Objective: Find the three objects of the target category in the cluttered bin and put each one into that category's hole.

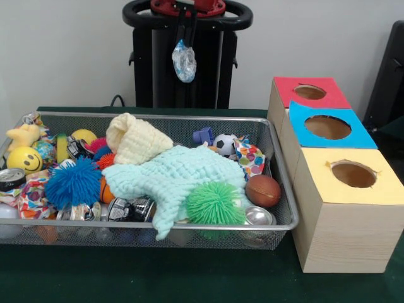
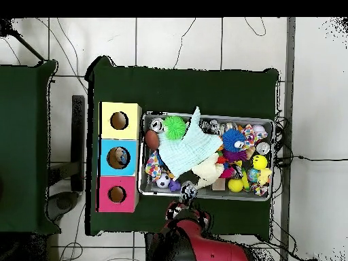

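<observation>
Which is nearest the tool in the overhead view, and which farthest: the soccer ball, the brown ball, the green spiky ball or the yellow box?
Measured from the tool, which holds a crumpled clear object at the bin's lower edge:
1. Soccer ball, just to its left, in the bin.
2. Brown ball, up along the bin's left end.
3. Green spiky ball, at the bin's upper edge.
4. Yellow box, outside the bin at upper left.

1. A dark green tablecloth (image 1: 158, 278) covers the work table.
2. A second table under green cloth (image 2: 24, 136) stands apart, across a gap of floor.
3. Pale tiled floor (image 2: 163, 41) surrounds both, crossed by thin black cables (image 2: 185, 35).
4. A plain white wall (image 1: 63, 50) stands behind.
5. A black object (image 1: 388, 76) shows at the edge; what it is cannot be told.
</observation>
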